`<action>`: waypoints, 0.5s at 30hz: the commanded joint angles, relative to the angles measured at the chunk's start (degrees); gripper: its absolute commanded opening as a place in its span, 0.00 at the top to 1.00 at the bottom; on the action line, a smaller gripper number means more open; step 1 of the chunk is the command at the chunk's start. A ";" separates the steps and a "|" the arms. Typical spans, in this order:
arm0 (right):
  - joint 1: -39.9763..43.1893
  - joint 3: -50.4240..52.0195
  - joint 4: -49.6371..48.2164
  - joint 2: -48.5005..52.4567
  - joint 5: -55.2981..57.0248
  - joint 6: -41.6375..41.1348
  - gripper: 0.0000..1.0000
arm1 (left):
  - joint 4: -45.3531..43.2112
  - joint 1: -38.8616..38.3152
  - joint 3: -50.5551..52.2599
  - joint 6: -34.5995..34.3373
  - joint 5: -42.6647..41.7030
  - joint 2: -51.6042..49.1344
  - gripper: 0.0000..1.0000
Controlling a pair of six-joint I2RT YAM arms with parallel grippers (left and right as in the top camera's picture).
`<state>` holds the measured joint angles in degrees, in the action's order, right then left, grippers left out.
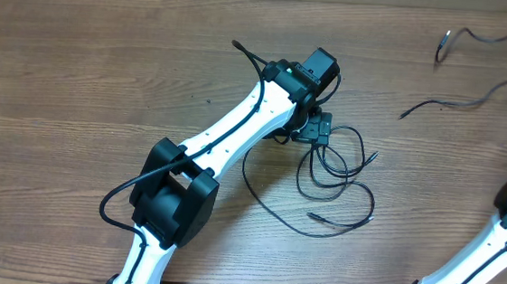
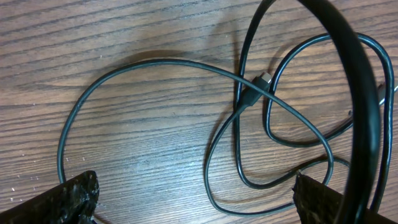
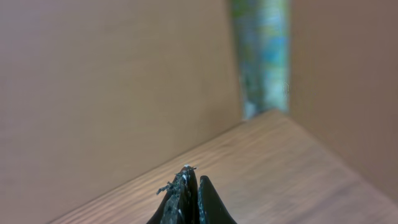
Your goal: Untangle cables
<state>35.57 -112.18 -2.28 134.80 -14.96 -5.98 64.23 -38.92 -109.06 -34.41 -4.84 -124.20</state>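
A loose knot of thin black cables (image 1: 337,180) lies flat on the wooden counter (image 1: 77,74), near its middle and just right of the left hand (image 1: 318,129). Its loops overlap one another and spread mostly toward the lower right in the overhead view. One free end (image 1: 373,156) points up and right; another (image 1: 313,217) lies lower, pointing left. In the left wrist view a silvery-tipped plug (image 2: 262,79) rests across crossing strands, its tip angled up and right. The left hand hangs over the loops with its fingers (image 2: 65,198) spread wide, released and gripping nothing. A thick black wire (image 2: 357,106) arcs close to that camera and hides part of the loops. Two other cords (image 1: 461,102) lie well apart near the far right corner, stretched roughly left to right. The right hand (image 3: 189,199) is clenched, its tips pressed together on nothing, with the counter and a wall beyond it.
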 commanded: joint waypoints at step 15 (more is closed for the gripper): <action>11.37 -1.46 4.83 0.79 0.70 0.28 0.00 | 0.00 -0.11 0.31 -0.31 0.83 -0.96 0.01</action>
<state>46.87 -112.18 1.67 134.89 -14.55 -5.85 64.25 -38.92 -109.06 -34.41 -4.84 -124.20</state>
